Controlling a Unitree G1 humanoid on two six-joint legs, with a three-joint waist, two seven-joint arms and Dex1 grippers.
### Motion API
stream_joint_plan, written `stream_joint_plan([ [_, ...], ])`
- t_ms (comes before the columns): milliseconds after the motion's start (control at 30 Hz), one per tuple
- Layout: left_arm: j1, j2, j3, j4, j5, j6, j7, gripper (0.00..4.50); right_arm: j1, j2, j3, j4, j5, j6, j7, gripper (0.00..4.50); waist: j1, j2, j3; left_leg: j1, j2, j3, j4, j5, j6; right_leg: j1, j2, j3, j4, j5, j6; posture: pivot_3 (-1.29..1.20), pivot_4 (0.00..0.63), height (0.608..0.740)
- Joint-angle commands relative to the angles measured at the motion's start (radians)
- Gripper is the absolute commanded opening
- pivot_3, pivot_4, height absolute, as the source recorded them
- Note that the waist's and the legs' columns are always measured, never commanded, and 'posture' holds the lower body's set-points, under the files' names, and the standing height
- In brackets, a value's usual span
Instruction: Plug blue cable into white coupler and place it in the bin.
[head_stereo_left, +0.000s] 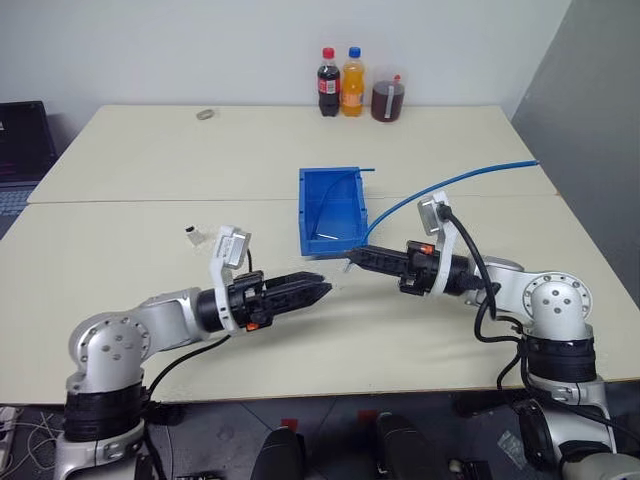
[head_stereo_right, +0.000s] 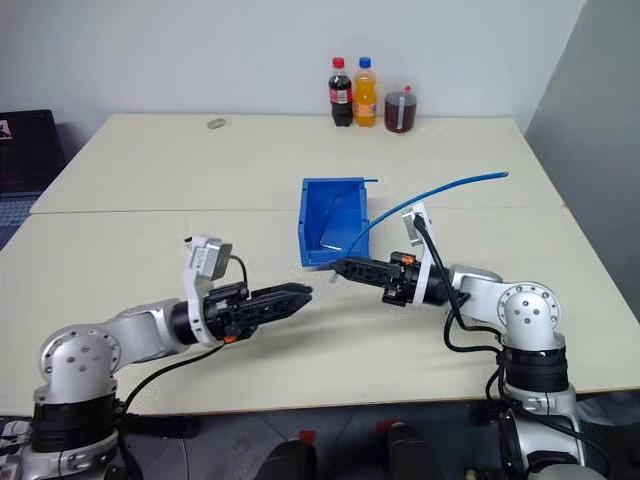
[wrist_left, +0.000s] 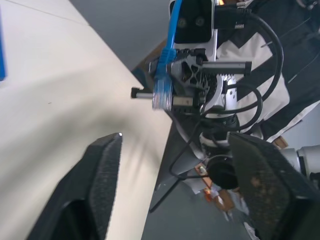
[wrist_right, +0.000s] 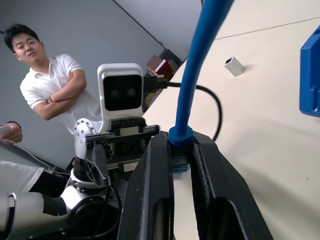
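Note:
My right gripper (head_stereo_left: 352, 258) is shut on the blue cable (head_stereo_left: 450, 182) just behind its clear plug (wrist_right: 180, 171), which sticks out between the fingers. From there the cable arcs back to the table's far right. Facing it from the left, my left gripper (head_stereo_left: 322, 290) stands open with nothing in it, a short gap from the plug. The white coupler (head_stereo_left: 190, 235) lies loose on the table, left of my left wrist. The bin (head_stereo_left: 306, 212), bright blue and open-topped, sits just behind the two grippers. The left wrist view looks straight at the plug (wrist_left: 161, 92).
Three drink bottles (head_stereo_left: 353, 85) stand at the table's far edge, with a small grey ring (head_stereo_left: 206, 114) to their left. A dark laptop (head_stereo_left: 20, 140) sits off the left side. A person (wrist_right: 47, 85) with crossed arms stands behind the left arm.

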Motion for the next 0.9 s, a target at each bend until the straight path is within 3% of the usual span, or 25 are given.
stream_joint_plan([
  [33,0.024,0.022,0.119,-0.037,0.057,-0.119,0.082,4.46,-0.014,-0.028,0.009,0.0,-0.043,-0.032,0.065,0.2,0.001,0.0,0.0,0.0,0.0,0.0,0.0,0.0,0.0,0.0,0.0,0.0,0.0,0.0,0.0,0.0,0.15,0.74],
  [200,0.085,0.007,0.071,-0.059,0.477,-0.396,0.33,4.49,-0.001,-0.044,0.003,0.0,-0.073,-0.042,0.102,0.2,0.005,0.0,0.0,0.0,0.0,0.0,0.0,0.0,0.0,0.0,0.0,0.001,0.0,0.0,0.0,0.0,0.15,0.74],
  [400,0.181,-0.14,-0.04,-0.001,0.902,-0.584,0.714,4.49,-0.004,-0.051,0.012,0.014,-0.117,-0.055,0.136,0.2,0.012,0.0,0.0,-0.002,0.0,0.001,0.0,0.0,0.0,0.0,-0.001,0.002,-0.003,0.003,-0.003,0.0,0.15,0.74],
  [600,0.044,-0.255,-0.056,0.156,1.007,-0.657,0.819,4.49,-0.023,-0.054,0.027,0.038,-0.179,-0.07,0.155,0.2,0.031,0.0,0.0,-0.003,0.0,0.0,0.0,0.0,0.0,-0.001,-0.001,-0.001,-0.002,0.004,-0.003,0.0,0.15,0.74],
  [900,-0.171,-0.335,-0.03,0.495,1.099,-0.751,0.946,4.49,-0.033,-0.081,0.013,0.05,-0.211,-0.064,0.151,0.2,0.028,-0.001,-0.001,-0.005,-0.001,0.001,0.001,0.0,0.0,0.0,-0.002,0.0,-0.005,0.005,-0.001,0.0,0.15,0.74],
])
